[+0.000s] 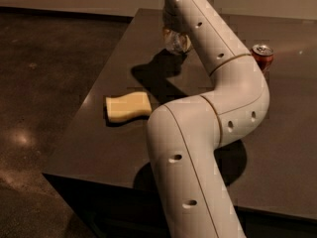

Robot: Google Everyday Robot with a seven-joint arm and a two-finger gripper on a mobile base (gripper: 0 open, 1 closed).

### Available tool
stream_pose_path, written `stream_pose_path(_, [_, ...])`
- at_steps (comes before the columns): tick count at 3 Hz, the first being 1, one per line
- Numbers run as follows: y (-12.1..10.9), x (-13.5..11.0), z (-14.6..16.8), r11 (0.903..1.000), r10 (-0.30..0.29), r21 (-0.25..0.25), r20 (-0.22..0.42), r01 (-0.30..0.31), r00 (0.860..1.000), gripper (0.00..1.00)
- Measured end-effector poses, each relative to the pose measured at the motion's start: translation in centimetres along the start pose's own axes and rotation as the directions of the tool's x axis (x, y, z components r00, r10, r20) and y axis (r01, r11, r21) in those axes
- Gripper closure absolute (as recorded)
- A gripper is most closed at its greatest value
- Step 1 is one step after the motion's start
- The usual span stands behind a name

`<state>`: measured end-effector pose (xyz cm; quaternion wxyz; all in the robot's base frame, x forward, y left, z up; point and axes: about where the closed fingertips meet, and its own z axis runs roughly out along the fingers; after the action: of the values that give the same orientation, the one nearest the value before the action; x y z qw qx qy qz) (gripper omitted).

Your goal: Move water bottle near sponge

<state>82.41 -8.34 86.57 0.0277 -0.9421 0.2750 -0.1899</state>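
Gripper [169, 28] up by the far edge of the bench [99, 148], mostly hidden behind the arm [233, 83]; hold impossible to tell. Water bottle [177, 42] right at it, just beneath, toward the far-left corner. Sponge [128, 106] well apart, near the left edge. Red can [262, 56] beyond the arm.

Clear water bottle [177, 43] at the tool [169, 29], well behind the flat pale yellow sponge [128, 106].
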Motion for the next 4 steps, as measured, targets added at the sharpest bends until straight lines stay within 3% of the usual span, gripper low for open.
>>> stream_pose_path(1, [-0.2,-0.3,-1.8,0.9996,0.011,0.025,0.01,-0.012,1.0,0.87])
stream_pose_path(2, [-0.3,-0.5,-4.0,0.9984,0.022,0.051,0.017,-0.023,1.0,1.0])
stream_pose_path(4, [0.1,-2.3,-8.8,0.995,0.015,0.098,0.07,-0.022,0.997,1.0])
